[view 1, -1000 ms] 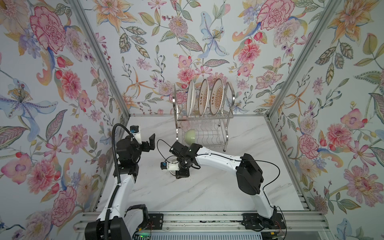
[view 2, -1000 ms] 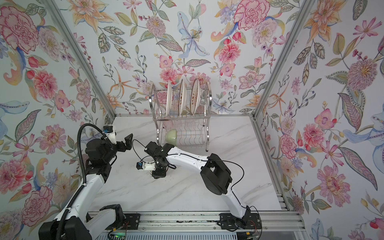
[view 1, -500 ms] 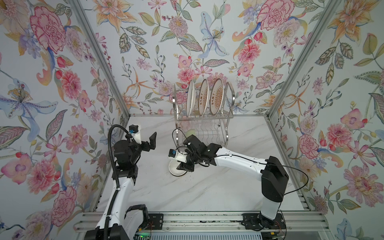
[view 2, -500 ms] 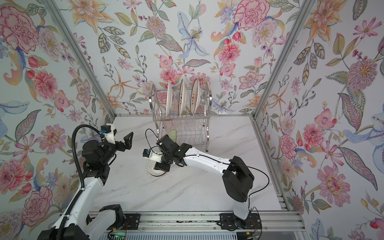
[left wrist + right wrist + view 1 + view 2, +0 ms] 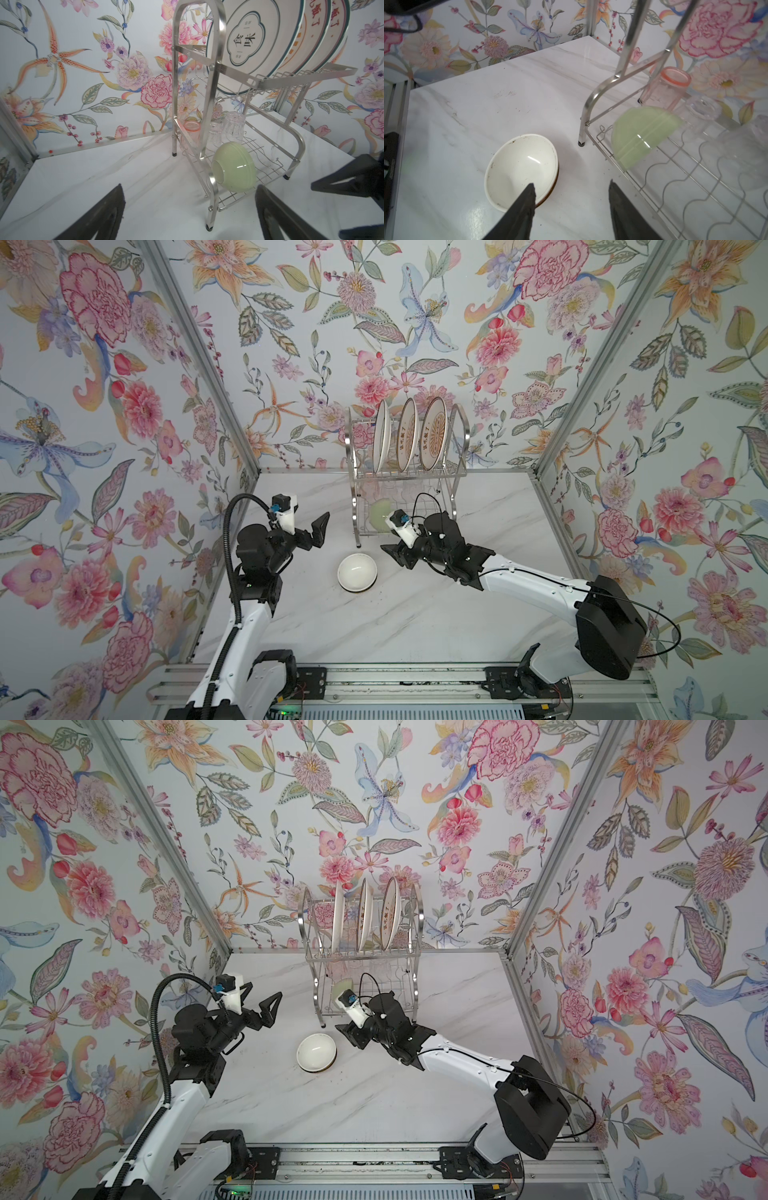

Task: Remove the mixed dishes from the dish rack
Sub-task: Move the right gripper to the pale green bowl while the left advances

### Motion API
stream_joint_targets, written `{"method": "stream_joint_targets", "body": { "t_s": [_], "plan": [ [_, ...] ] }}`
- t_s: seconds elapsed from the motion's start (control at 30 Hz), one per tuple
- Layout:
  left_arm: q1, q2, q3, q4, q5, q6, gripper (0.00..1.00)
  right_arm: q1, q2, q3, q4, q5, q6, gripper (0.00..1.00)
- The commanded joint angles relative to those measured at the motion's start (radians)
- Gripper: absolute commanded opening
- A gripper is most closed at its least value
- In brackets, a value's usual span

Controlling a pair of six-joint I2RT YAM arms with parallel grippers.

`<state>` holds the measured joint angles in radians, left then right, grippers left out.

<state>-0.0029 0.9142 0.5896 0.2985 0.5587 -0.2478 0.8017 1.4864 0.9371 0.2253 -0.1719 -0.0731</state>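
At the left of both top views the left hand (image 5: 264, 991) hangs above the counter (image 5: 374, 635). Its fingers are spread wide with nothing between them, and it points toward the rack (image 5: 355, 510). It is well apart from every dish.

Near the middle a white bowl (image 5: 357, 572) sits upright on the counter, mouth up. In the right wrist view a brown outer edge shows under its rim. The bowl lies just in front of the rack's left front leg, apart from it.

Just to the bowl's right hovers the right hand (image 5: 392, 556), fingers parted and empty. In the right wrist view one finger overlaps the bowl's rim, while both top views show a narrow gap between hand and bowl.

Behind them, near the back wall, stands the rack. Three plates (image 5: 407, 435) stand on edge, side by side, in its upper tier. In the lower tier a green bowl (image 5: 234, 166) leans on its edge at the left front corner, foot facing outward. Behind it, at the back of that tier, a pink cup (image 5: 192, 126) stands beside two clear cups (image 5: 234, 124).
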Motion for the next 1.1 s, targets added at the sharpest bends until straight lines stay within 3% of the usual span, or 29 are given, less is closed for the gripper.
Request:
{"method": "stream_joint_targets", "body": {
  "t_s": [0.0, 0.17, 0.3, 0.4, 0.67, 0.73, 1.07],
  "plan": [
    [-0.057, -0.007, -0.033, -0.025, -0.049, -0.040, 0.97, -0.045, -0.017, -0.051, 0.161, -0.033, 0.134, 0.60],
    [-0.151, 0.028, -0.072, 0.022, -0.116, -0.098, 0.84, -0.107, 0.016, -0.084, 0.241, -0.096, 0.217, 0.60],
    [-0.179, 0.106, -0.077, 0.054, -0.144, -0.191, 0.62, -0.179, 0.061, -0.112, 0.387, -0.181, 0.326, 0.59],
    [-0.206, 0.160, -0.094, 0.113, -0.129, -0.219, 0.47, -0.215, 0.110, -0.079, 0.403, -0.238, 0.362, 0.58],
    [-0.234, 0.289, -0.086, 0.246, -0.122, -0.270, 0.04, -0.233, 0.198, -0.035, 0.444, -0.255, 0.431, 0.62],
    [-0.241, 0.323, -0.077, 0.254, -0.125, -0.268, 0.00, -0.236, 0.225, -0.030, 0.469, -0.260, 0.458, 0.63],
    [-0.264, 0.490, -0.061, 0.416, -0.086, -0.309, 0.00, -0.245, 0.300, 0.048, 0.426, -0.277, 0.493, 0.67]
  ]
}}
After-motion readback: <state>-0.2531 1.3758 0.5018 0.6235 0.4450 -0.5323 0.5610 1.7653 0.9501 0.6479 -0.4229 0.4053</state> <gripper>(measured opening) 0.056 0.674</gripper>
